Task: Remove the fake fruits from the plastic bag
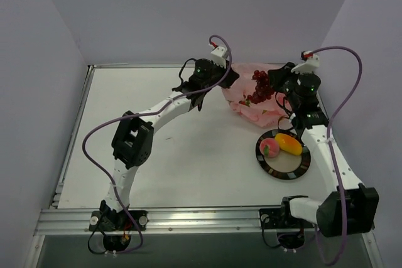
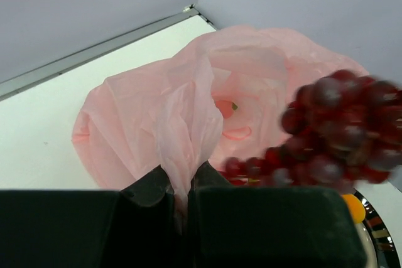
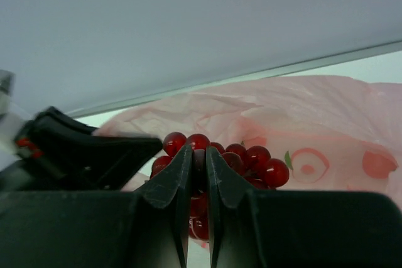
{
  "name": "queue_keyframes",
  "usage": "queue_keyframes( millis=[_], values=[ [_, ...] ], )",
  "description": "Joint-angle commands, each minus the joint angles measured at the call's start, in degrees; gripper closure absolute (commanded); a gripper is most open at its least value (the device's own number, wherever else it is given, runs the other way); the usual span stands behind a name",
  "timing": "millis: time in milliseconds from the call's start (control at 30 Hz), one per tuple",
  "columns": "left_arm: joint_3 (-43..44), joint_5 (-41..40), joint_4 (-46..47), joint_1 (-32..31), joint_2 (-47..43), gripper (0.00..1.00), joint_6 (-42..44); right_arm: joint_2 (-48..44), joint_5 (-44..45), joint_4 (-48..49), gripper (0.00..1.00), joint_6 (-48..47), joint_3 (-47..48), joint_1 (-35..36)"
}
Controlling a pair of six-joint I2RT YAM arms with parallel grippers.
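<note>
The translucent pink plastic bag (image 1: 256, 106) (image 2: 157, 117) (image 3: 301, 117) lies crumpled at the back right of the table. My left gripper (image 1: 227, 78) (image 2: 182, 186) is shut on a fold of its film at the bag's left edge. My right gripper (image 1: 274, 80) (image 3: 198, 161) is shut on the dark red grape bunch (image 1: 261, 86) (image 2: 339, 130) (image 3: 251, 158), which hangs above the bag's mouth. A pink peach (image 1: 269, 148) and a yellow-orange fruit (image 1: 288, 144) rest on the round black-rimmed plate (image 1: 295, 171). No strawberry shows.
The plate sits in front of the bag, close beside the right arm's forearm (image 1: 326, 149). Grey walls close the table at the back and both sides, with a metal rail (image 1: 157, 65) along the far edge.
</note>
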Motion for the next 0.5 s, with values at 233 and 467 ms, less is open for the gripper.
queue_keyframes(
  millis=[233,467],
  values=[
    [5.2,2.3,1.4,0.1,2.0,0.98,-2.4,-19.6,3.2,-12.2,1.00,2.6,-6.6,-0.2],
    [5.6,3.2,3.0,-0.3,3.0,0.98,-4.2,-36.5,14.0,-35.6,1.00,4.4,-6.1,-0.2]
  ],
)
